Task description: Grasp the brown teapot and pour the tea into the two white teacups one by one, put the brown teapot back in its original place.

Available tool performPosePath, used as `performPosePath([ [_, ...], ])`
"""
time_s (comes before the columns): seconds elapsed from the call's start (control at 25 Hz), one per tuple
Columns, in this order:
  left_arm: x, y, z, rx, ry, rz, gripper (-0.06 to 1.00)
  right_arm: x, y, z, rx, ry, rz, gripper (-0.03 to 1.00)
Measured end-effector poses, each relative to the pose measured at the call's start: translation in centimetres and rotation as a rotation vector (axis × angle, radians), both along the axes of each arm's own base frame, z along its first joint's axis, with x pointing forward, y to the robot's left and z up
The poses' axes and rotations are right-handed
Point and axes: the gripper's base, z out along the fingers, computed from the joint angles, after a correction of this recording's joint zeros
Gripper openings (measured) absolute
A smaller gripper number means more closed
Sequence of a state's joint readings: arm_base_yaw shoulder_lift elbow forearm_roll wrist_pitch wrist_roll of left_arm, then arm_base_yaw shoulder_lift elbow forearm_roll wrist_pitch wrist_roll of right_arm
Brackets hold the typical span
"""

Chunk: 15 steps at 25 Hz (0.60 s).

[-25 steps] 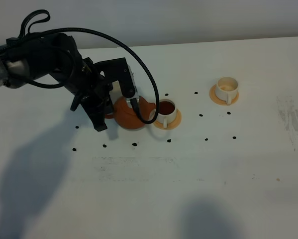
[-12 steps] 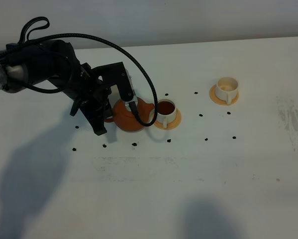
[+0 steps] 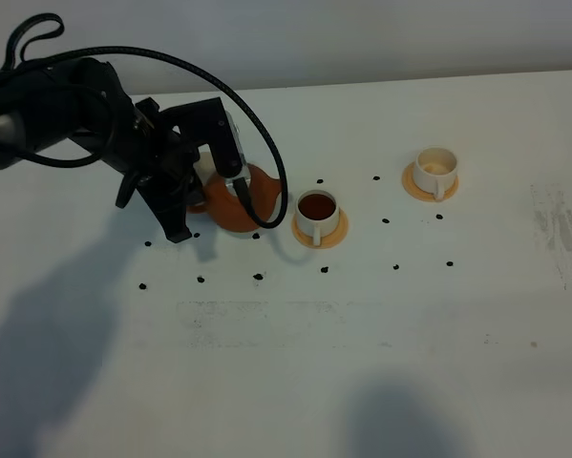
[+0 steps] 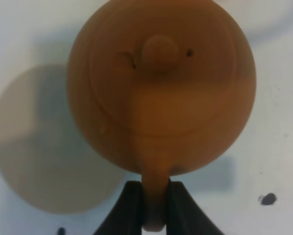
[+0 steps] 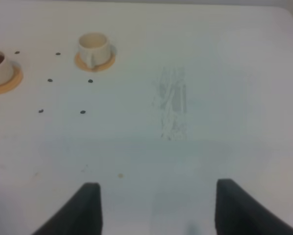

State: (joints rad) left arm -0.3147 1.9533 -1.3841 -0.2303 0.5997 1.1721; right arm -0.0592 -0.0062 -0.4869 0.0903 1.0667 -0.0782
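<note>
Left gripper (image 4: 154, 208): clamped on teapot (image 4: 161, 93) handle.
Teapot: table's (image 3: 362, 363) left half, toward far edge, overlapping saucer (image 4: 33, 147).
Right gripper (image 5: 153, 205): jaws apart, empty.
Filled cup (image 3: 317, 212): mid-table, near teapot.
Second cup (image 3: 435, 170): farther right, on coaster (image 3: 417, 191).

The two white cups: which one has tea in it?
The cup beside the teapot, left of the pair in the high view, holds dark reddish-brown tea. The other cup shows only a pale inside.

One squat reddish-brown clay teapot (image 4: 161, 98), two small white cylindrical cups (image 3: 317, 212) (image 3: 434, 172), two round orange-tan coasters (image 3: 322, 241) (image 3: 410, 188) and one round cream-beige saucer (image 4: 33, 147) are counted on the desk (image 3: 362, 363).
</note>
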Motion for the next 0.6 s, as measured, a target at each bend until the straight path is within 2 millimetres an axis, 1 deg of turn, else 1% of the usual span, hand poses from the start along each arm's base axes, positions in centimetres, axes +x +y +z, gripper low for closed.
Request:
performPosePath([
  [0.2, 0.5, 0.0, 0.8, -0.009, -0.043, -0.004, 0.10, 0.0, 0.0, 0.0, 0.000, 0.000, 0.000, 0.51],
  [0.4, 1.5, -0.5, 2.6, -0.025, -0.126, -0.019, 0.10, 0.0, 0.0, 0.0, 0.001, 0.000, -0.001, 0.51],
  [0.6, 2.6, -1.8, 4.1, -0.042, -0.188, -0.051, 0.10, 0.0, 0.0, 0.0, 0.001, 0.000, 0.000, 0.51],
])
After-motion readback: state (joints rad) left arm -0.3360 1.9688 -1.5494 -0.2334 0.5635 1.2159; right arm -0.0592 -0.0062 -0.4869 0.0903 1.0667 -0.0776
